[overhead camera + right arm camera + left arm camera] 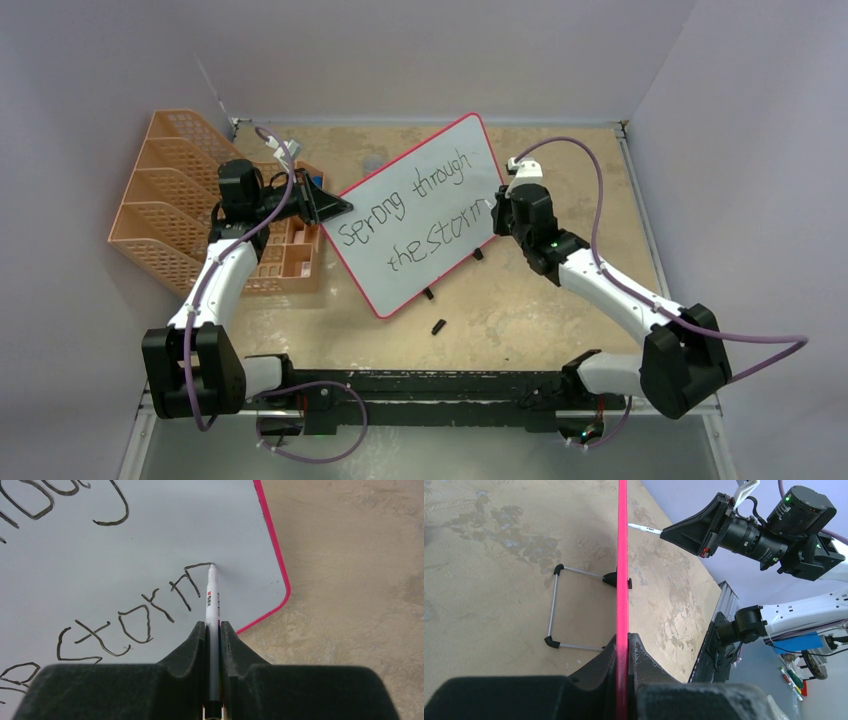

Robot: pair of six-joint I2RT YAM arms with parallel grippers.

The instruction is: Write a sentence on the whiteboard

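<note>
- Marker [212, 596] is clenched in right gripper [214, 630], tip touching whiteboard [400, 285] at the end of "storm".
- Whiteboard's pink edge is clamped by left gripper [623, 650]; it is stood on table [530, 300] between the arms.
- Sentence [420, 215] is written in two slanted lines.

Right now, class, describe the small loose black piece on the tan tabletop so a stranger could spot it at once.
Find the large white board with the red-pink frame standing mid-table. Beyond its nearest corner, toward the near edge, a short black stub lies on the tan tabletop. Unlike the board's two black feet, it lies detached.
</note>
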